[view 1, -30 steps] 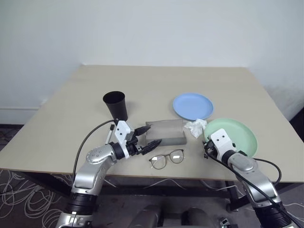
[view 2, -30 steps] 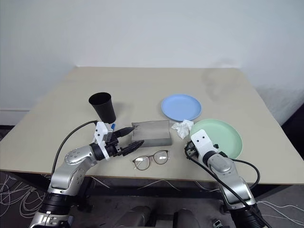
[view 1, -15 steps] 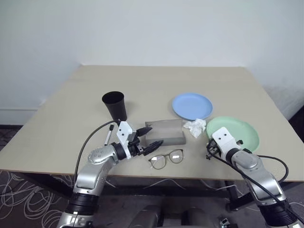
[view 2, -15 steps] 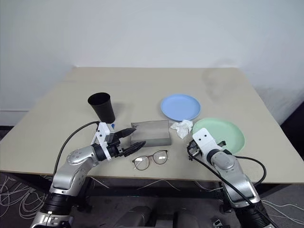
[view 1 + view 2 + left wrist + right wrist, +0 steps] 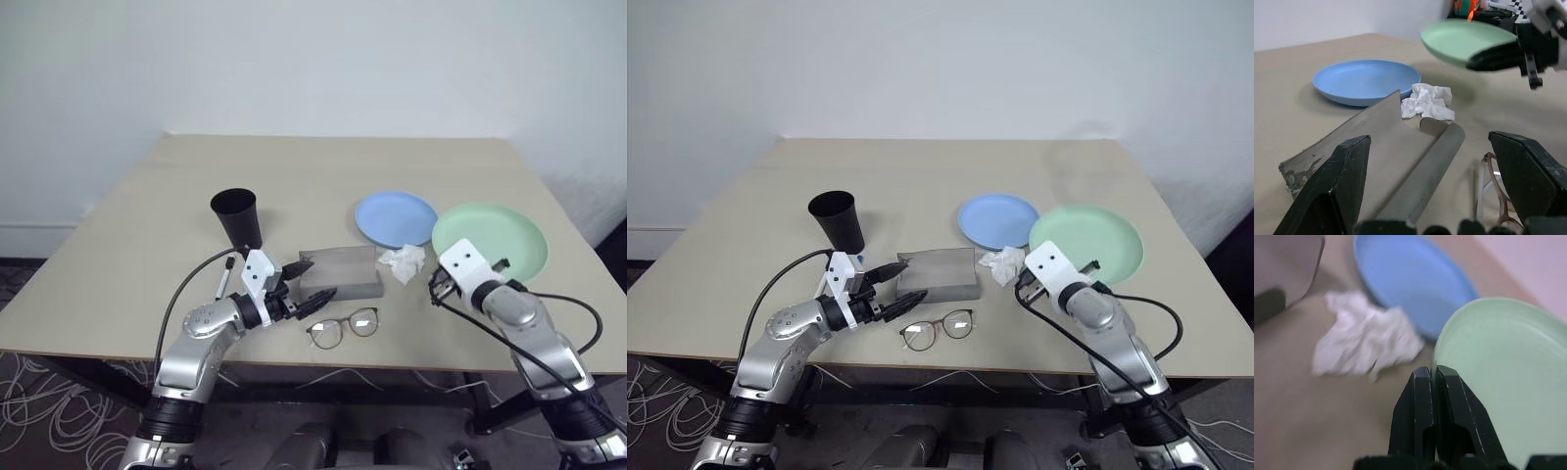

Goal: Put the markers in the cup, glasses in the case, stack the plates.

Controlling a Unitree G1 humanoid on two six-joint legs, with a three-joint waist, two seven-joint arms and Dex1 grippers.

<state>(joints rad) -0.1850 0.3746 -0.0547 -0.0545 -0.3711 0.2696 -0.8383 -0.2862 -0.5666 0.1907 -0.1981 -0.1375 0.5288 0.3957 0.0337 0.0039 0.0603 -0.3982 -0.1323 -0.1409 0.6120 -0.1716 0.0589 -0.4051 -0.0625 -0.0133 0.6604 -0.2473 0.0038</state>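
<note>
Two plates are showing: the light blue plate (image 5: 396, 218) is lying flat on the table (image 5: 323, 176), and the mint green plate (image 5: 490, 243) is being held off the table, its near rim pinched between the pressed-together fingers of the right hand (image 5: 1433, 382). The green plate is hovering just to the right of the blue one and tilting slightly, with its shadow falling on the table beneath in the left wrist view.

One black cup (image 5: 237, 218) is standing upright with its open mouth up, left of the middle of the table. One marker (image 5: 223, 277) is visible near the cup's foot, its long axis running roughly from the front edge toward the cup; a blue cap (image 5: 860, 260) is peeking out behind the left arm, though whether it belongs to a second marker is hard to tell.

One grey case (image 5: 341, 271) is lying in the middle with its long axis running left to right and its lid raised. One pair of glasses (image 5: 344, 327) is resting just in front of the case, the lenses side by side along the same line.

The left hand (image 5: 306, 280) is hovering with its fingers spread wide, pointing at the case's left end.

A crumpled white tissue (image 5: 404, 262) is lying between the case and the plates, close to the blue plate's near rim
</note>
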